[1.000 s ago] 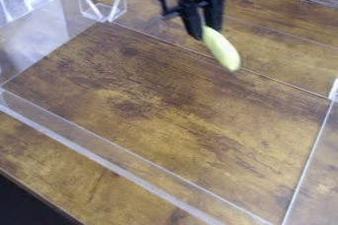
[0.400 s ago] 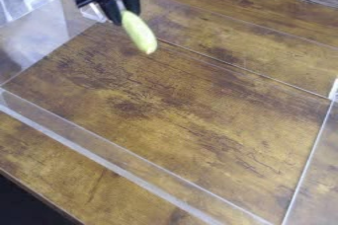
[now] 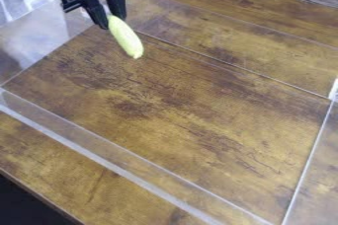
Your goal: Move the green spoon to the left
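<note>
Spoon [image 3: 126, 37] hangs from the end effector [image 3: 99, 16] at the upper left of the view, its yellow-green handle slanting down and to the right, clear of the tabletop [image 3: 185, 111]. The black end effector points almost straight down, its jaws closed on the spoon's upper end. A clear tray wall [image 3: 119, 165] edges the wooden tabletop. No writing can be read.

- The tool [image 3: 97, 12] is black all over — a matte, dark build with no bright markings that can be made out.
- Its body is a wide crossbar with short stubs jutting out at either end.
- Two slim black fingers [image 3: 93, 14] run down from it — narrow and straight-sided.
- Cables and screws are too blurred to tell.
</note>
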### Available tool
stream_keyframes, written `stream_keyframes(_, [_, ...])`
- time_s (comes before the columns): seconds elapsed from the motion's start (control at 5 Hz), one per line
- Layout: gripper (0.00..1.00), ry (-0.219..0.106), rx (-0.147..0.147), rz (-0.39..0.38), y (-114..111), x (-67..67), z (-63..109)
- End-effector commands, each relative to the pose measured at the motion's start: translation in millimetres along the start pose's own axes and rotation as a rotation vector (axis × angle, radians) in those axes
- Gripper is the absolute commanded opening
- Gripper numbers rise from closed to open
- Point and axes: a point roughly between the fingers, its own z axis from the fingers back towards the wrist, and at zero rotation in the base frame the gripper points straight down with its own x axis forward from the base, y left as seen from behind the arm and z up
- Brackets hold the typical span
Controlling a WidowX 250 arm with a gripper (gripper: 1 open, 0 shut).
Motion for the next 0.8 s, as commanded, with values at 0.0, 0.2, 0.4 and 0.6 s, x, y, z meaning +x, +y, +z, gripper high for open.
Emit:
stream_keyframes(0.0, [0.0,-0.073,-0.044,-0.009,-3.6,-0.8,24.8])
stream_keyframes(0.2, [0.0,-0.094,-0.029,0.015,-4.0,4.1,19.8])
stream_keyframes(0.4, [0.0,-0.114,-0.017,0.036,-5.3,8.9,15.4])
stream_keyframes(0.6, [0.0,-0.133,-0.004,0.046,1.7,13.1,11.1])
